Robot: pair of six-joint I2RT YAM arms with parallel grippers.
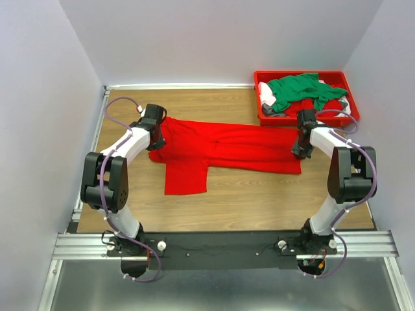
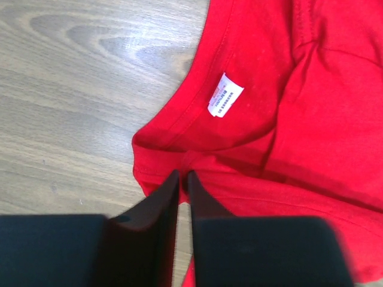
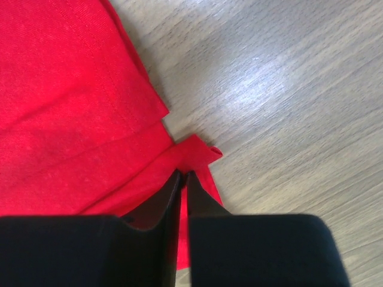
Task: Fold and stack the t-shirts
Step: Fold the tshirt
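Observation:
A red t-shirt (image 1: 227, 146) lies stretched across the table, folded lengthwise, with one sleeve (image 1: 185, 176) sticking out toward the front. My left gripper (image 1: 156, 141) points down at its collar end. In the left wrist view its tips (image 2: 184, 174) sit on the cloth (image 2: 287, 89) just below the neckline and white label (image 2: 225, 95), a narrow slit between them. My right gripper (image 1: 301, 153) stands at the hem end. In the right wrist view its tips (image 3: 184, 174) rest on a bunched corner of the t-shirt (image 3: 60, 89), barely parted, with red cloth showing through the gap.
A red plastic bin (image 1: 301, 74) stands at the back right, close behind the right arm. It holds a green t-shirt (image 1: 298, 91) on top and a white and grey one (image 1: 267, 97). Bare wooden tabletop (image 1: 259, 201) shows in front of the shirt.

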